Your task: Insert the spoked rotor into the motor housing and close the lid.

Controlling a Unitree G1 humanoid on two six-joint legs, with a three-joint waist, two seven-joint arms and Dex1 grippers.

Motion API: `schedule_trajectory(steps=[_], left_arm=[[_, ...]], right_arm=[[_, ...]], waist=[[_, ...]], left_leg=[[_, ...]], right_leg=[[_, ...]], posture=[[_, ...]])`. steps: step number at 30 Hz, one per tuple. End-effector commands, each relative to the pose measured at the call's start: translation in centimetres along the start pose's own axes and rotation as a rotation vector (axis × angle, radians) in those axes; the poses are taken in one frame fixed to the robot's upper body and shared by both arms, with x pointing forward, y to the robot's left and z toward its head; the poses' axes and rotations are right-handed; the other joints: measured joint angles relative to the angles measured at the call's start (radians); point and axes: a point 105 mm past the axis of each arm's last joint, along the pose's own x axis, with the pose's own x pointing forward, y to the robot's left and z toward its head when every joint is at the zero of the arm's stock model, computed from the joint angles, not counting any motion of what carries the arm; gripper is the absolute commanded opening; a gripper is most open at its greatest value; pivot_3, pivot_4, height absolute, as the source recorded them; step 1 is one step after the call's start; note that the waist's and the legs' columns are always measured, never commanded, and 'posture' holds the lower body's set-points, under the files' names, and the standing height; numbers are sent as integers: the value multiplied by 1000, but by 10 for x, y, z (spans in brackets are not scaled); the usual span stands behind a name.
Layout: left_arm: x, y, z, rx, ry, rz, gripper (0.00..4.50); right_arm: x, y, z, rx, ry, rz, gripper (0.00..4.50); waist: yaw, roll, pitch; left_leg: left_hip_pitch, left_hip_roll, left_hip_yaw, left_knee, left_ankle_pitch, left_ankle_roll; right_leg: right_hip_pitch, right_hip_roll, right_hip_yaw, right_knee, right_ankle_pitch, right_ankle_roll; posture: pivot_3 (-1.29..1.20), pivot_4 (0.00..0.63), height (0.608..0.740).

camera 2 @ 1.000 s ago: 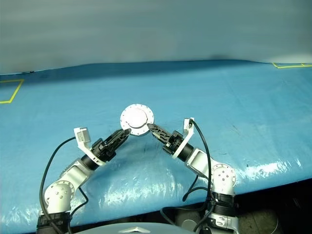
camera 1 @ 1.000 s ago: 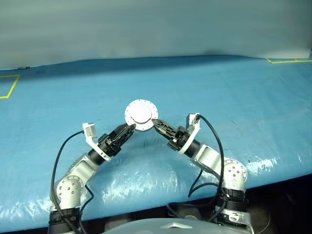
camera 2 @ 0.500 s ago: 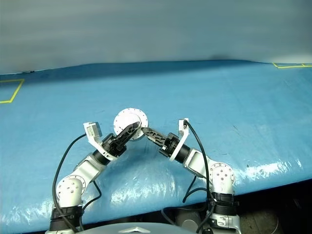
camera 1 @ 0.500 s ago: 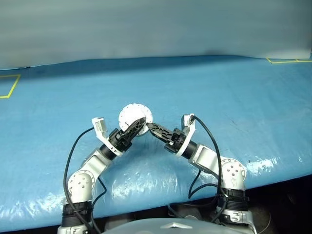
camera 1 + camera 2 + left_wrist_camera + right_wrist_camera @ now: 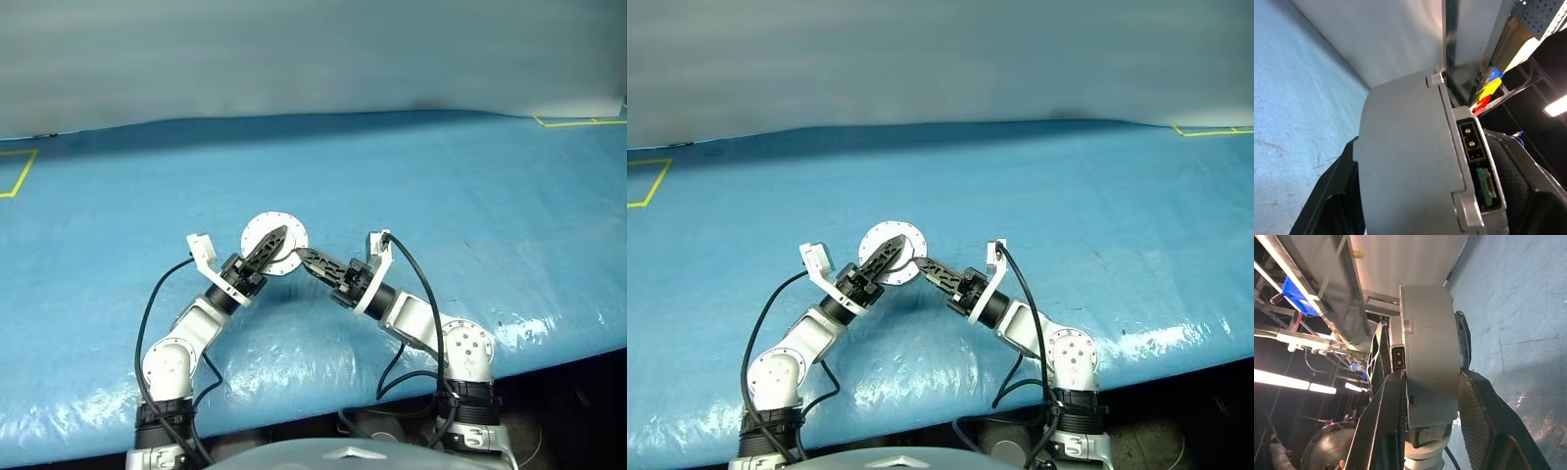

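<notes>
Gripping closed motor housing point(image 5: 274, 239) above blue desk point(image 5: 470, 196): right end effector point(image 5: 300, 257) clamped on rim, left end effector point(image 5: 275, 239) straddling its sides.

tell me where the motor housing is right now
In the left eye view the motor housing is held up near the centre above the blue table, between the left hand and the right hand.
</notes>
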Motion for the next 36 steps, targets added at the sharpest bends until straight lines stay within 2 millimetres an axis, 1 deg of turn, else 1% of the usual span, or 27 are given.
schedule_trajectory(steps=[1,4,6,8,9,11,12,13,16,20,21,24,27,29,32,34,36], left_arm=[[0,-1,-7,67,69,23,2889],[0,-5,-4,44,40,-11,2889],[2,3,-4,66,55,53,2889],[3,7,3,82,25,74,2889],[3,9,8,87,5,83,2889],[5,14,22,108,-65,110,2889],[5,18,31,112,-110,134,2889],[5,21,38,99,-136,148,2889],[3,32,61,139,-211,199,2889],[0,35,85,202,-274,241,2889],[-3,39,92,216,-297,267,2889],[-10,48,108,260,-350,339,2889],[-16,57,119,284,-393,413,2889],[-19,65,121,278,-394,450,2889],[-21,78,116,329,-348,535,2889],[-19,76,110,346,-322,510,2889],[-19,73,106,339,-317,484,3288]], right_arm=[[7,12,13,-74,-73,5,1136],[8,6,18,-115,-116,-44,1136],[9,0,22,-132,-153,-91,1136],[9,-2,26,-131,-192,-93,1900],[10,-2,24,-119,-179,-80,2209],[11,-2,21,-102,-148,-75,2859],[11,-1,20,-112,-140,-75,3256],[11,1,20,-118,-137,-64,3486],[10,1,23,-131,-141,-69,3486],[8,0,27,-146,-157,-83,3486],[7,-2,28,-155,-162,-93,3486],[6,-4,28,-149,-167,-106,3486],[6,-5,27,-165,-164,-112,3486],[6,-5,27,-187,-161,-120,3486],[6,-7,25,-189,-154,-124,3486],[6,-8,23,-216,-143,-131,3486],[5,-9,20,-223,-129,-141,3522]], waist=[[0,0,0],[0,0,0],[0,0,0],[2,0,0],[3,0,0],[1,-1,1],[0,-2,1],[0,-3,2],[0,-5,3],[0,-5,3],[0,-5,3],[1,-5,3],[2,-5,3],[2,-5,3],[1,-5,3],[2,-5,3],[2,-5,3]], left_leg=[[0,0,0,0,0,0],[0,0,0,0,0,0],[0,0,0,0,0,0],[0,0,0,0,0,0],[0,0,0,0,0,0],[0,-1,0,0,0,0],[0,-1,0,0,0,0],[0,-1,0,0,0,0],[0,0,0,0,0,0],[0,0,0,0,0,0],[0,0,0,0,0,0],[-1,0,0,0,0,0],[-2,0,0,0,0,0],[-4,0,-1,0,0,-1],[-5,0,-2,1,2,-3],[-6,0,-2,1,2,-4],[-8,0,-3,1,3,-4]], right_leg=[[0,0,0,0,0,0],[0,0,0,0,0,0],[0,0,0,0,0,0],[0,0,0,0,0,0],[0,0,0,0,0,0],[0,0,1,0,0,1],[0,0,1,0,0,1],[0,0,1,0,0,1],[0,1,0,0,0,0],[0,1,0,0,0,0],[0,1,0,0,0,0],[0,0,0,-1,1,1],[0,0,-1,-3,1,1],[-1,0,-2,-3,1,1],[-1,0,-3,-4,1,1],[-1,0,-4,-5,1,2],[-1,0,-5,-6,2,3]], posture=[[0,150,740],[0,150,740],[0,150,740],[0,150,740],[0,150,740],[0,150,740],[0,150,740],[0,150,740],[0,150,740],[0,150,740],[0,150,740],[0,150,740],[0,150,740],[0,150,740],[0,150,740],[0,150,740],[0,150,740]])
